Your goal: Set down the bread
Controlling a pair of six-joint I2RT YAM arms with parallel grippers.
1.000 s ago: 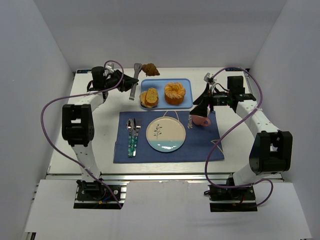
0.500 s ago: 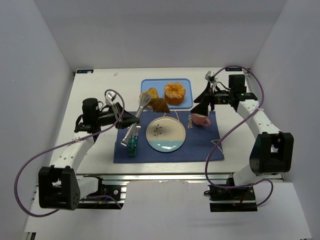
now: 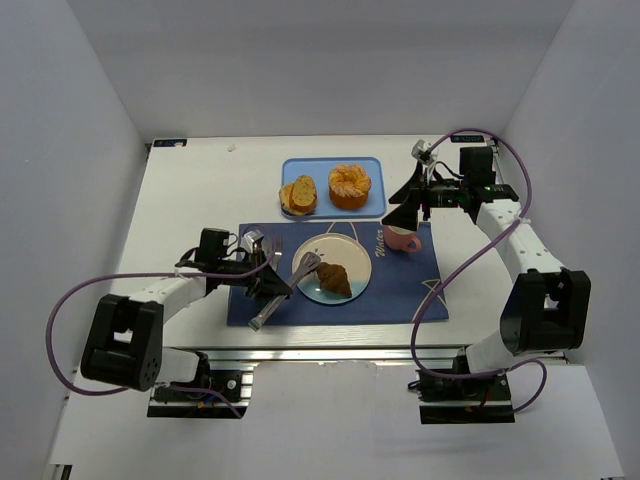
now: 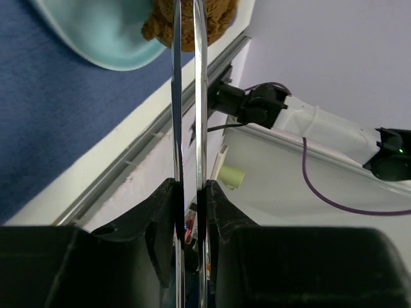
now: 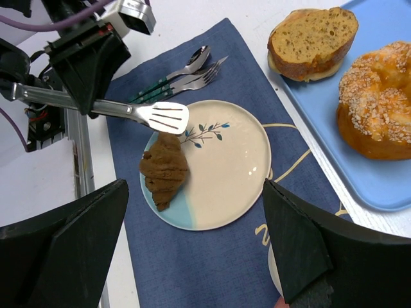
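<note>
A brown croissant (image 3: 333,279) lies on the near right part of the white and pale blue plate (image 3: 322,254). It also shows in the right wrist view (image 5: 164,170) and at the top of the left wrist view (image 4: 186,29). My left gripper (image 3: 262,283) is shut on metal tongs (image 3: 300,272), whose flat tips (image 5: 162,117) sit at the croissant's far end. I cannot tell whether they still pinch it. My right gripper (image 3: 405,207) is open and empty, hovering above a pink cup (image 3: 402,241).
A blue tray (image 3: 372,166) at the back holds sliced bread (image 3: 298,194) and a ring-shaped bun (image 3: 349,186). The plate sits on a dark blue placemat (image 3: 400,285). A fork and spoon (image 5: 183,72) lie left of the plate, beside my left arm.
My left arm swung from the back of the table to the front, carrying the croissant in the tongs over the tray and down onto the plate. The right arm has not moved.
</note>
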